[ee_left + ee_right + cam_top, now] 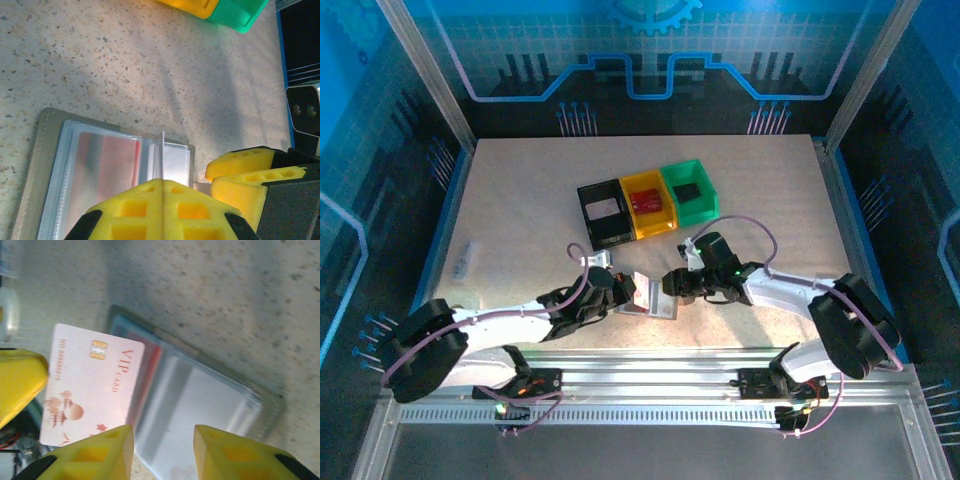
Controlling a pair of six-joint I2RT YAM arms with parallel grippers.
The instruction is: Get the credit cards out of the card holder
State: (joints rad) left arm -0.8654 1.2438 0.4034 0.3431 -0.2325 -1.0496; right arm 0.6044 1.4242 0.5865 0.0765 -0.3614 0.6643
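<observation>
The grey card holder [660, 303] lies open on the table between both grippers. In the left wrist view its grey cover [42, 150] frames clear sleeves, and a reddish credit card [112, 165] sits inside one. My left gripper [163, 186] is shut on a pale credit card [163, 147], which stands upright. In the right wrist view this pale pink VIP credit card [92, 385] is held up over the holder's left part, beside a red card [151, 371] still in a sleeve. My right gripper [164, 446] hangs open over the clear sleeves [200, 410], gripping nothing.
Black [602, 212], yellow [648, 202] and green [690, 190] bins stand in a row behind the holder. A small pale object [467, 258] lies at the table's left. The two grippers [625, 290] [672, 285] are close together over the holder.
</observation>
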